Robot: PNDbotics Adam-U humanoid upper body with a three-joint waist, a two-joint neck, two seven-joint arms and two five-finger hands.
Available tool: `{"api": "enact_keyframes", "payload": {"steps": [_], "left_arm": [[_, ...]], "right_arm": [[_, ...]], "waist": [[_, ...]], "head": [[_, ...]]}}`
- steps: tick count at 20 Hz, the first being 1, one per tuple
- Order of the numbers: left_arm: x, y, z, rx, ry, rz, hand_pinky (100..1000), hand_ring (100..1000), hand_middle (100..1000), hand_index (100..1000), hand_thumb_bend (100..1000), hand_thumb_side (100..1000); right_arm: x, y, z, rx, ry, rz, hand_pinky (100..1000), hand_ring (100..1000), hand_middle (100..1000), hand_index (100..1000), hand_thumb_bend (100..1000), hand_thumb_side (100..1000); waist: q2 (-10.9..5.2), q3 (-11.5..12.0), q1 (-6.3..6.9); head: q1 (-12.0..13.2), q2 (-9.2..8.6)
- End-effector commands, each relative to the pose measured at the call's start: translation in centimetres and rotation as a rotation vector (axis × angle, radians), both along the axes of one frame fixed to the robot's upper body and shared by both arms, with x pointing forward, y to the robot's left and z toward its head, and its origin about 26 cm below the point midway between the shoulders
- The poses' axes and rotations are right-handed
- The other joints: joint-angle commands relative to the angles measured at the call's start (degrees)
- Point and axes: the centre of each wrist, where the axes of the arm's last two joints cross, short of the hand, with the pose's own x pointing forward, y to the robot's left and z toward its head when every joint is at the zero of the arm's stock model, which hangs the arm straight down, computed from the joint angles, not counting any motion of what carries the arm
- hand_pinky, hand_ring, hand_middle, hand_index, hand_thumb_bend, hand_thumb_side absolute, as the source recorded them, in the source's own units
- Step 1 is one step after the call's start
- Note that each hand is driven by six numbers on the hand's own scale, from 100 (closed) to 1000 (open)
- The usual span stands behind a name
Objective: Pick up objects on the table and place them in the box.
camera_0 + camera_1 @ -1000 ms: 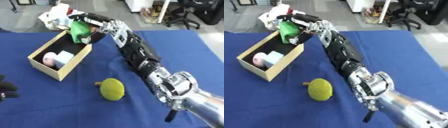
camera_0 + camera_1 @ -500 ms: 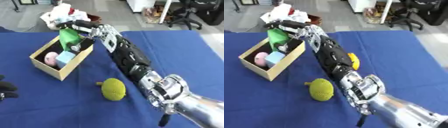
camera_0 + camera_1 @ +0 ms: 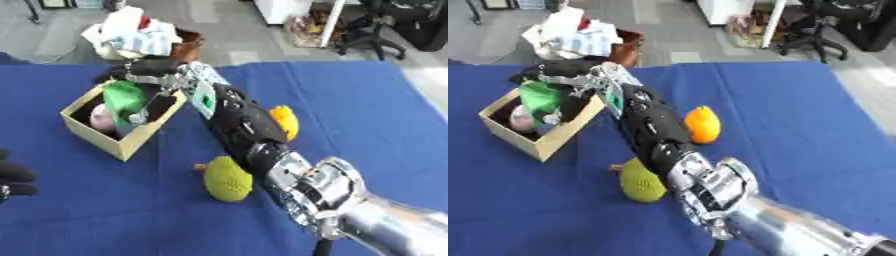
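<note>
- The right robot hand (image 3: 149,75) is hovering over the box (image 3: 131,145), fingers opening to let go of a green object (image 3: 122,97).
- That green thing is just under it, dipping into the box.

Bright, even overhead light fills both views, with no hard glare. The blue table (image 3: 367,115) reads flat and saturated. A soft shadow darkens the inside of the box (image 3: 122,145) at ten o'clock. Everything looks smeared and soft. The silver arm (image 3: 798,230) at five o'clock has a pale sheen.
</note>
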Motion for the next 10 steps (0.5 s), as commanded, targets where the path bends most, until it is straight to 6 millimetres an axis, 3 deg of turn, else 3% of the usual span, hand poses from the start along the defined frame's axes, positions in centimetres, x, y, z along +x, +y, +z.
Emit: {"api": "enact_keyframes", "payload": {"steps": [1, 5, 10], "left_arm": [[0.0, -0.1, 0.6, -0.001, -0.025, -0.010, 626, 662, 598, 810, 100, 850], [0.0, -0.1, 0.6, 0.000, -0.023, -0.010, 626, 661, 598, 810, 100, 850], [0.0, -0.1, 0.6, -0.001, -0.022, -0.007, 626, 660, 598, 810, 100, 850]], "right_arm": [[0.0, 0.2, 1.9, -0.003, -0.059, 0.052, 959, 991, 999, 1000, 100, 426], [0.0, 0.1, 2.4, 0.015, -0.072, 0.069, 989, 1000, 1000, 1000, 100, 435], [0.0, -0.5, 3.3, 0.036, -0.090, 0.062, 990, 1000, 1000, 1000, 100, 371]], "waist": [[-0.17, 0.00, -0.51], [-0.25, -0.05, -0.58], [-0.33, -0.22, -0.62]], "head": [[-0.14, -0.56], [-0.16, -0.54], [-0.13, -0.71]]}}
